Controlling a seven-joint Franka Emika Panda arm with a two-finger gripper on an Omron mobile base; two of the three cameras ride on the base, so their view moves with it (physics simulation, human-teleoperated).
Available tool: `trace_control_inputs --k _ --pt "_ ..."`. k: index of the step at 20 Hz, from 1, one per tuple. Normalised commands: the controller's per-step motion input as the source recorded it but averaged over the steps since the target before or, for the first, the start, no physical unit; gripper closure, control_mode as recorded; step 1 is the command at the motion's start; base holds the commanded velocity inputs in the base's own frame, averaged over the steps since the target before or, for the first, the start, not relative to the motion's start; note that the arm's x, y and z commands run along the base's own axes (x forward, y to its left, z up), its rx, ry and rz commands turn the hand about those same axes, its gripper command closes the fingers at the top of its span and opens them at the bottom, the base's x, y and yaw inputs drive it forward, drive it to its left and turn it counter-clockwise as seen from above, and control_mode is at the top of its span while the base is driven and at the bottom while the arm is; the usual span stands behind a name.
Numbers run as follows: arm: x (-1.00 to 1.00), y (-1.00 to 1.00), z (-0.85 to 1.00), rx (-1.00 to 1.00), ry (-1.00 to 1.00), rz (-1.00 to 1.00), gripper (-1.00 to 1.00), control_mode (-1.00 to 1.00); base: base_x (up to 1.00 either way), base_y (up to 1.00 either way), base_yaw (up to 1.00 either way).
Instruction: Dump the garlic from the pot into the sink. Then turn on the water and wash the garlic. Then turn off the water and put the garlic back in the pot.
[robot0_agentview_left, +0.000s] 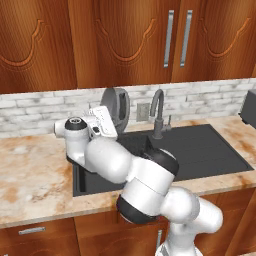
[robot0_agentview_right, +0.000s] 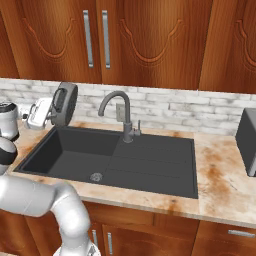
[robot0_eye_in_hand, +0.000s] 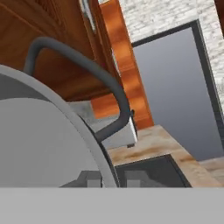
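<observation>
One pot (robot0_agentview_left: 116, 107) is up in the air, tipped onto its side over the back left corner of the sink (robot0_agentview_left: 215, 150), so its open mouth faces sideways and not up. The gripper (robot0_agentview_left: 106, 121) is clenched on the pot's edge, and in the hand view the grey pot wall (robot0_eye_in_hand: 43, 144) sits right against the camera. In the right base view the pot (robot0_agentview_right: 65, 103) hangs just above the surface (robot0_agentview_right: 220, 175) at the back of the sink, near the brick wall. I cannot see the garlic anywhere, not in the pot and not down in the dark basin (robot0_agentview_right: 75, 155), so I cannot tell where it is. It may be deep inside the pot, or it may be hidden. That is the first thing that could go wrong: if the pot is not right over the basin when the garlic rolls out, the little bulb could land on the surface and roll away. The pot is close to the wall too, so it could bump the bricks if the arm swings more. The tap (robot0_agentview_right: 120, 112) stands near the pot, and a wide turn could knock into it. The hold is only on a thin edge, so the heavy pot could slip or twist and fall into the sink. The drain (robot0_agentview_right: 96, 176) looks small, so the garlic should not get lost there.
</observation>
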Motion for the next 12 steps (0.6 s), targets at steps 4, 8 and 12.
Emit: trace_control_inputs --k 4,8,12 --pt "0.11 0.00 -0.12 -0.31 0.00 -0.28 1.00 -1.00 0.00 0.00 0.00" --pt "0.03 -0.01 -0.01 -0.32 -0.04 -0.29 1.00 -1.00 0.00 0.00 0.00" --pt "0.23 -0.03 -0.01 -0.34 -0.07 -0.29 1.00 -1.00 0.00 0.00 0.00"
